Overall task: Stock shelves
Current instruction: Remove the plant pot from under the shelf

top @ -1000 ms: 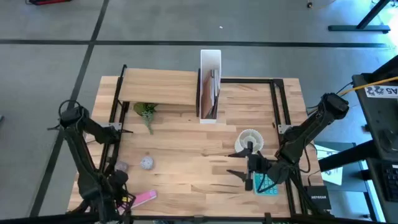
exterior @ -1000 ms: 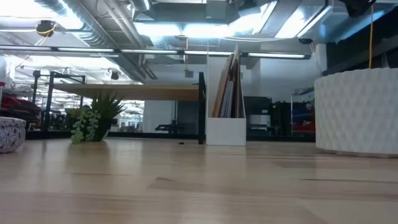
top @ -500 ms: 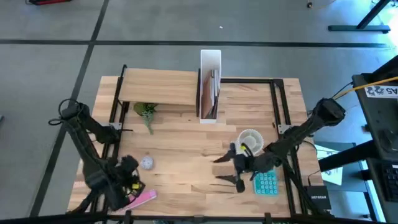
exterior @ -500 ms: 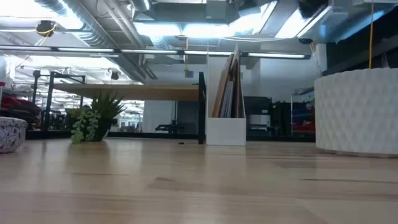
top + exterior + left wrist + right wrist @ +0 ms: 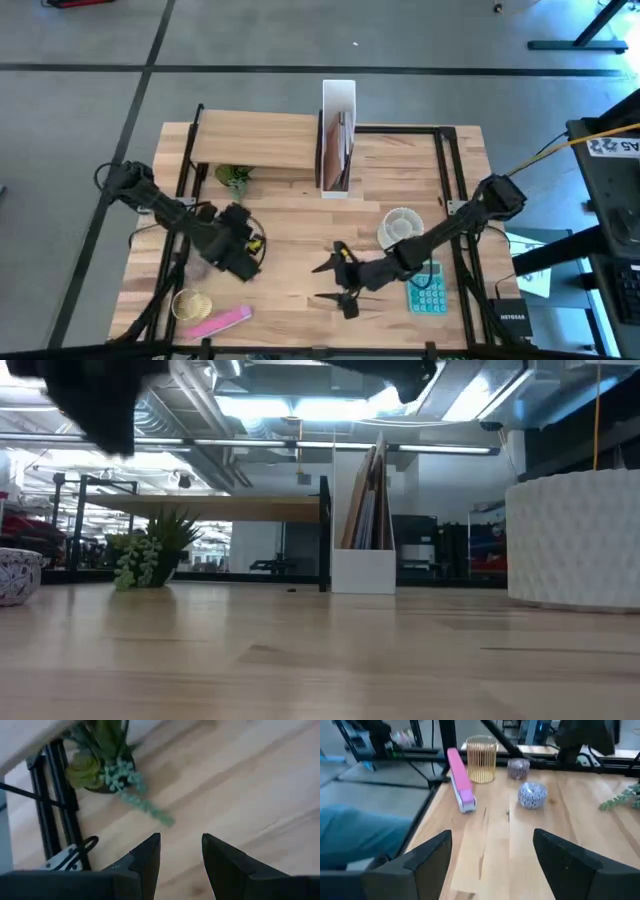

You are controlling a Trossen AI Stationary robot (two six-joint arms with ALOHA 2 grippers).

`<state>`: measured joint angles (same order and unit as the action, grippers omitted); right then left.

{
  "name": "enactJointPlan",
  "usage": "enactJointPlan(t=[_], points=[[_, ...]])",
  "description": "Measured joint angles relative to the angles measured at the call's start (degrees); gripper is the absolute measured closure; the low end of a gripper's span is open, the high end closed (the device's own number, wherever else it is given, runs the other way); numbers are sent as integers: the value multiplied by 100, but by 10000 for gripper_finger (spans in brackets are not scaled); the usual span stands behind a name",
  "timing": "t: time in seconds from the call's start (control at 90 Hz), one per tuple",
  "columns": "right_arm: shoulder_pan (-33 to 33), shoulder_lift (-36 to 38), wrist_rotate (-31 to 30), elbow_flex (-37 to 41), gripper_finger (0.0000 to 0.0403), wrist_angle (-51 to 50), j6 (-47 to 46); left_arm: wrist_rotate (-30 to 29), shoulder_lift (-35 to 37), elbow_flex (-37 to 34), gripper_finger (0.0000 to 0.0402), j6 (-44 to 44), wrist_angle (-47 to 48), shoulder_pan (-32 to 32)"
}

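The shelf (image 5: 262, 140), a raised wood plank on a black frame, stands at the far left part of the table (image 5: 300, 260), and the white file box (image 5: 338, 140) stands upright just beside its right end, with flat boards or folders leaning inside it. Under the shelf's near edge sits a small green plant (image 5: 235, 180), a trailing sprig lying out on the wood. The left gripper (image 5: 248, 250) hovers over the table on the near side of that plant, well short of the shelf, its two dark fingers (image 5: 145, 857) parted with nothing between them. The right gripper (image 5: 335, 282) is out over the middle of the table, nearer the front edge and well apart from both shelf and file box, its fingers (image 5: 427, 852) spread wide and empty. Behind the right arm lies a white ribbed pot (image 5: 400, 226), and in front of it a teal calculator (image 5: 429, 291). At the near left corner stand a gold wire cup (image 5: 187, 302) and a pink stapler (image 5: 229, 320); the right wrist view also shows a small patterned round pot (image 5: 532, 795) beside them.
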<state>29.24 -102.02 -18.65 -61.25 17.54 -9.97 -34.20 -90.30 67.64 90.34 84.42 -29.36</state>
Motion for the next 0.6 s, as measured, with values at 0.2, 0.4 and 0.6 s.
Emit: enactJointPlan(t=[0.2, 0.4, 0.6], points=[[-707, -425, -56, -228, 139, -109, -11, 797, 0, -1296, 274, -765, -886, 763], [-1625, -1105, 730, -253, 139, 550, -371, 985, 7, -2403, 274, -463, -1761, 1008], [-1974, -1913, 1064, -1145, 139, 622, -368, 947, 19, -3169, 274, 163, -2143, 941]])
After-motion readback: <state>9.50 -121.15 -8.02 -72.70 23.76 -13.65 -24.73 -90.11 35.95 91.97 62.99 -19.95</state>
